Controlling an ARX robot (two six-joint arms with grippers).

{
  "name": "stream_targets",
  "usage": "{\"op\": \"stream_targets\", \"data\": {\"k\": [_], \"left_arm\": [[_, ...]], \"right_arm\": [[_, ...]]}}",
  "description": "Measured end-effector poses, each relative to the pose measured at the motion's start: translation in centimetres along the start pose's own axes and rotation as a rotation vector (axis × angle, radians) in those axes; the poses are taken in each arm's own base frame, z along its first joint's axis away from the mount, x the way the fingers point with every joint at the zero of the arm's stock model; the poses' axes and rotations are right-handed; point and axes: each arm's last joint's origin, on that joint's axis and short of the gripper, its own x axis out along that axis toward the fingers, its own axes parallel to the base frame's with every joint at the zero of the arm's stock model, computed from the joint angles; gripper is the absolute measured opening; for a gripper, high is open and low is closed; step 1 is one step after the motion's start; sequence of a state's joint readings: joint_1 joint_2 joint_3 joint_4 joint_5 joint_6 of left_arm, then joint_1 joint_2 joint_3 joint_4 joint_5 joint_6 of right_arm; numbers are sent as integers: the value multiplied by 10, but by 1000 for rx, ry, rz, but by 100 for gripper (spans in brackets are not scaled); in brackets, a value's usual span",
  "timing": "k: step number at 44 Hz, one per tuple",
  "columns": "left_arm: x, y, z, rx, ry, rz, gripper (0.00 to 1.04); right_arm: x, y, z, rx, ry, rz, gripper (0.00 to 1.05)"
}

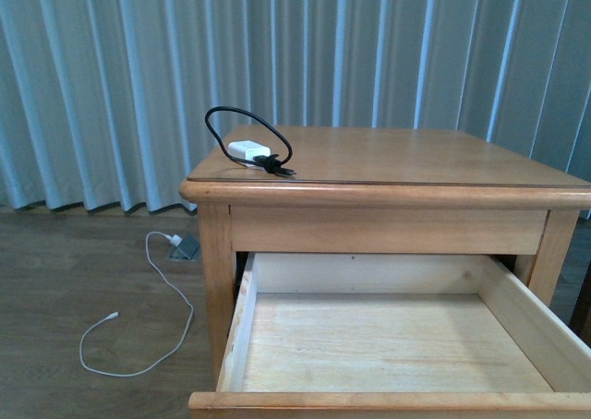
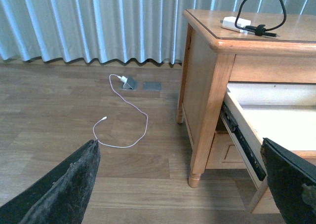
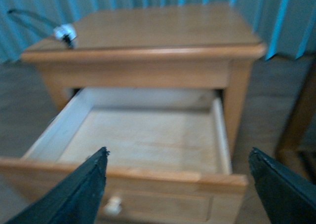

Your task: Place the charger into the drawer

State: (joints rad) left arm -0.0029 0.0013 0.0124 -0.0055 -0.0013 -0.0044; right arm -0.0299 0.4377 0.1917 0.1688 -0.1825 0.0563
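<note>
The charger (image 1: 248,149), a small white block with a looped black cable, lies on the nightstand top near its front left corner; it also shows in the left wrist view as the charger (image 2: 232,23) and, blurred, in the right wrist view as the charger (image 3: 63,33). The drawer (image 1: 397,345) is pulled out, its pale wood inside bare; its front with a round pale knob (image 3: 113,205) shows in the right wrist view. My left gripper (image 2: 180,152) is open, low beside the nightstand. My right gripper (image 3: 177,157) is open before the drawer (image 3: 148,135). Neither arm shows in the front view.
A white plug with a long thin white cable (image 1: 138,331) lies on the wood floor left of the nightstand, by a floor socket (image 1: 185,246). Curtains hang behind. A lower drawer front (image 2: 224,152) sits under the open one. Dark furniture (image 3: 301,130) stands to the right.
</note>
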Motion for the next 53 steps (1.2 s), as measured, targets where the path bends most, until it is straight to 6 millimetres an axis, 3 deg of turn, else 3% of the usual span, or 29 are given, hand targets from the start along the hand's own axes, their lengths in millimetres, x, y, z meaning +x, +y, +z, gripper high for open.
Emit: {"op": "stream_targets", "data": {"k": [3,6,8,12,20,25,32,39,49,53], "left_arm": [[0,0,0,0,0,0,99],[0,0,0,0,0,1,99],[0,0,0,0,0,1,99],[0,0,0,0,0,1,99],[0,0,0,0,0,1,99],[0,0,0,0,1,1,99],[12,-3,2,-150,72,487,99],[48,-10,44,-193,84,364,99],[147,-45,103,-103,137,104,99],[177,-57,116,-88,127,52,99]], "right_arm": [[-4,-1,-4,-40,-80,-139,67],[-6,-2,-9,-50,-85,-155,51],[-7,-2,-14,-58,-78,-153,47],[-8,-1,-16,-59,-76,-152,67],[-8,-1,-16,-59,-77,-151,98],[-8,-1,-16,-60,-77,-151,96],[-8,-1,-16,-60,-77,-151,96],[-8,-1,-16,-60,-77,-151,96],[-8,-1,-16,-60,-77,-151,96],[-8,-1,-16,-60,-77,-152,96]]}}
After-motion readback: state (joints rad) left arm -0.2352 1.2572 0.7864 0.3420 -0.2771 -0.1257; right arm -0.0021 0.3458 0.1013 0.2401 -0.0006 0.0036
